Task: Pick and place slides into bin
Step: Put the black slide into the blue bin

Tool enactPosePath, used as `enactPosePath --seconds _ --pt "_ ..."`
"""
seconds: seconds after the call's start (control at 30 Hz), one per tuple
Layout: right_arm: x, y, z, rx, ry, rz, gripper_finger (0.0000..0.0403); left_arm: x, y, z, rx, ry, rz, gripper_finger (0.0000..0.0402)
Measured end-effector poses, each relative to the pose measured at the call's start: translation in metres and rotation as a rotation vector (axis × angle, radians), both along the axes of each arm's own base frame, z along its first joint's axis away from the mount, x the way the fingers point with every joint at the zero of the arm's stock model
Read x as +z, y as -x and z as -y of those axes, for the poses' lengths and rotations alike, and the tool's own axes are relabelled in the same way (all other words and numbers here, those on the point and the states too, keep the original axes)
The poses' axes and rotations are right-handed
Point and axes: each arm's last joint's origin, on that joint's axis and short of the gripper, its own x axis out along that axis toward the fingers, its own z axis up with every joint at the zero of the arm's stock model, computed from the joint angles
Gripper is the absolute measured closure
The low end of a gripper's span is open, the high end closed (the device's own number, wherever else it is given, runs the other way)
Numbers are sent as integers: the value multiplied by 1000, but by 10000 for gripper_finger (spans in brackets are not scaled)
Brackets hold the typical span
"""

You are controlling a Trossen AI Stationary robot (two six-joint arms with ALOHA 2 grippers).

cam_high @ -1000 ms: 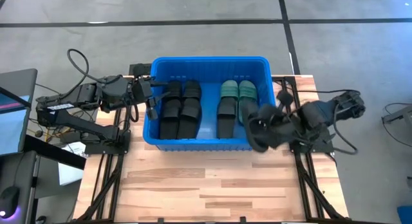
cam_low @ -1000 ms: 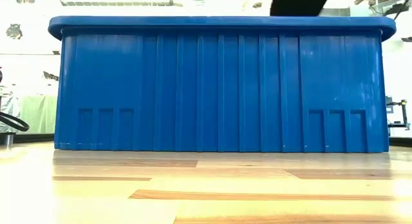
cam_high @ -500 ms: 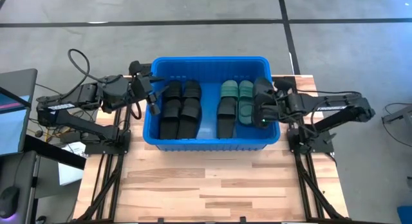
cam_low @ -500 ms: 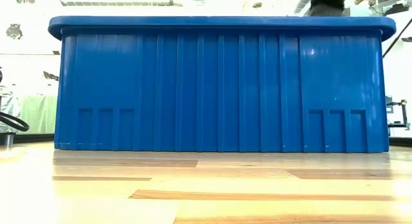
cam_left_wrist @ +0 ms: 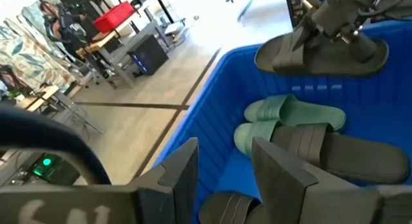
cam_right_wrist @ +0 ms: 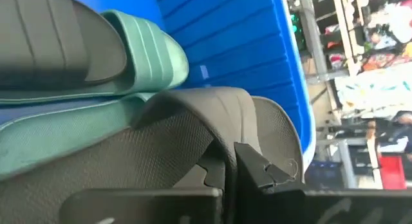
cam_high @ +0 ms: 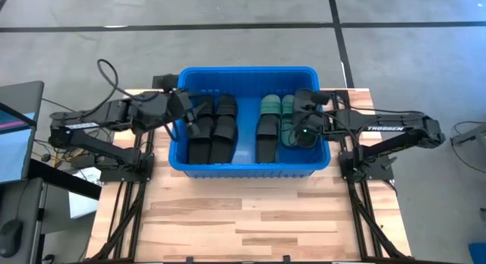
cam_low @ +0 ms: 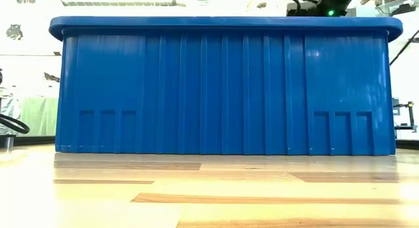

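From above, the bin (cam_high: 248, 120) sits at the table's far edge with black slides (cam_high: 213, 127) stacked on its left and teal slides (cam_high: 271, 121) to the right. The right gripper (cam_high: 302, 129) is inside the bin's right end, clamped on a black slide (cam_high: 304, 120) held over the teal ones; the placing step appears in hand, and next it should lower and release. The left gripper (cam_high: 187, 116) hovers over the left stack, fingers parted, holding nothing.

At table level, the bin's ribbed wall is visible, with the top of the right gripper above its rim.

Left wrist view: parted fingers (cam_left_wrist: 183, 179), teal pair below, the held slide (cam_left_wrist: 322, 53) aloft.

Right wrist view: the wide grey-black strap (cam_right_wrist: 212, 121) is pinched.
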Motion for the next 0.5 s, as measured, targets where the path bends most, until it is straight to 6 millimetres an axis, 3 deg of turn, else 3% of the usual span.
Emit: enactPosePath --seconds 0.5 --pt "-7 -10 0 40 -55 79 402 -6 -10 0 22 29 -3 269"
